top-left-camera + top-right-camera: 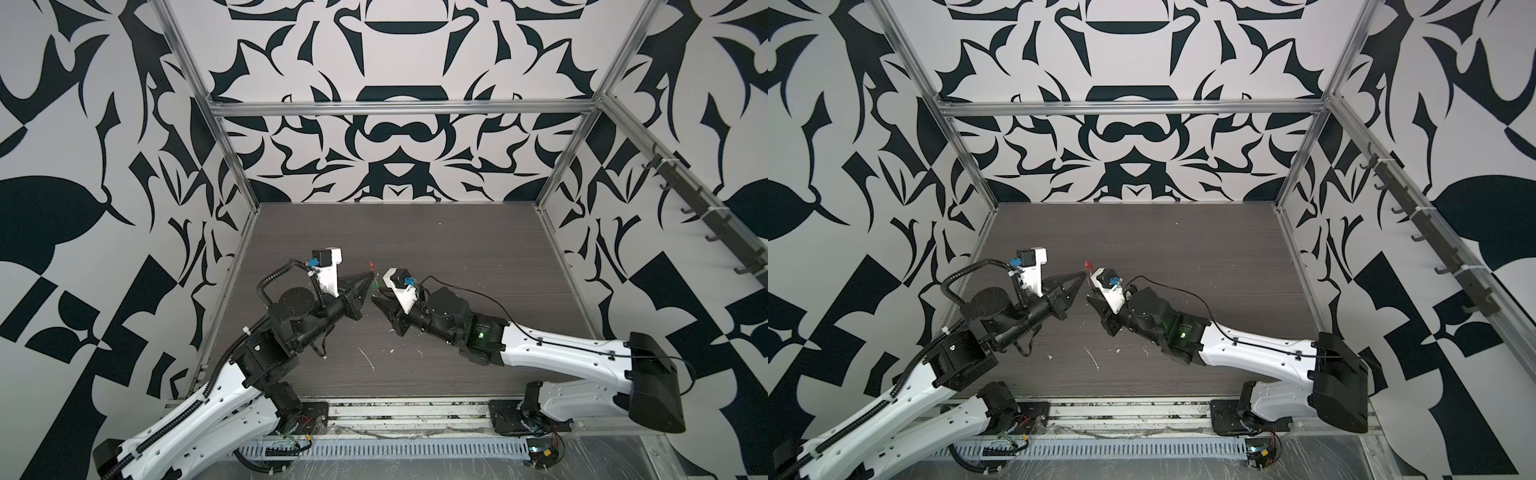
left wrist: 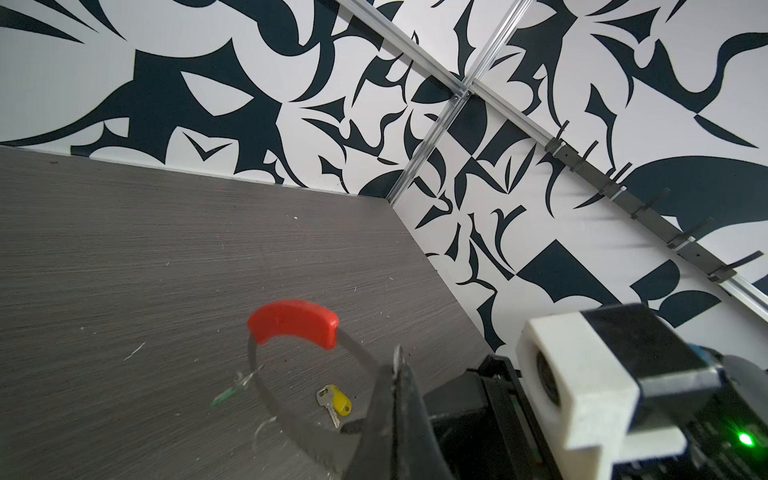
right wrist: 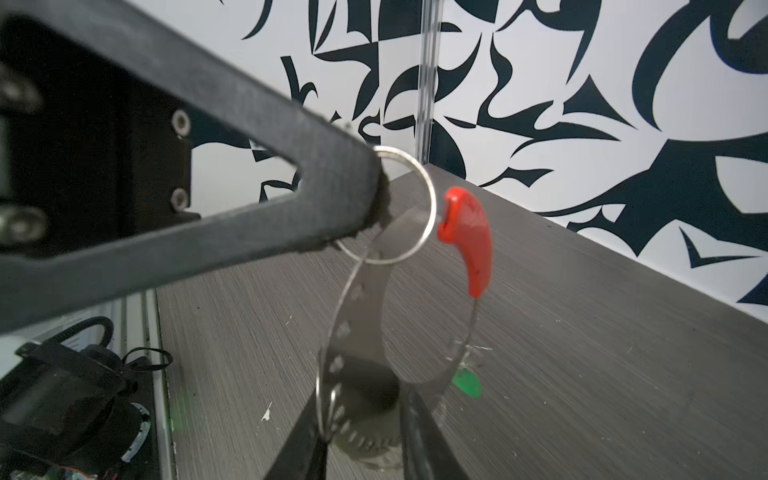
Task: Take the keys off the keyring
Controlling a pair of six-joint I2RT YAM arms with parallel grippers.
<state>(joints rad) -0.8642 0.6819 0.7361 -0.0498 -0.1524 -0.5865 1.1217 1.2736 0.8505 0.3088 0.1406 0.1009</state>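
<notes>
- The left end effector (image 1: pixel 371 275) is pressed together on the keyring (image 3: pixel 357 299). It pinches the upper arc where a thin round ring (image 3: pixel 415 174) passes through. The loop hangs from that pinch, raised off the tabletop (image 1: pixel 415 241).
- The red sleeve (image 3: pixel 467 245) sits on the arc just beside the pinch, on the side toward the back wall (image 1: pixel 395 174).
- The right end effector (image 3: pixel 361 399) flanks the lower arc, with one finger on each side and little room between them. I cannot tell whether the fingers press the metal.
- The green key (image 3: pixel 467 384) hangs blurred from a small ring on the lower arc, near the right end effector.
- The yellow key (image 2: pixel 334 405) shows through the loop in the left wrist view, sharp against the tabletop. It touches no part of the loop as seen; whether it lies flat cannot be told.
- In both top views the two end effectors meet almost tip to tip near the middle of the tabletop.
- A broad stretch of tabletop lies between them and the back edge.
- The right edge, along its frame rail (image 1: pixel 573 274), is well apart from the right end effector.
- The left arm's cable loop (image 1: pixel 266 286) stands near the left edge rail (image 1: pixel 224 291).
- The front edge ends at the front rail (image 1: pixel 407 411), which carries both arm bases.
</notes>
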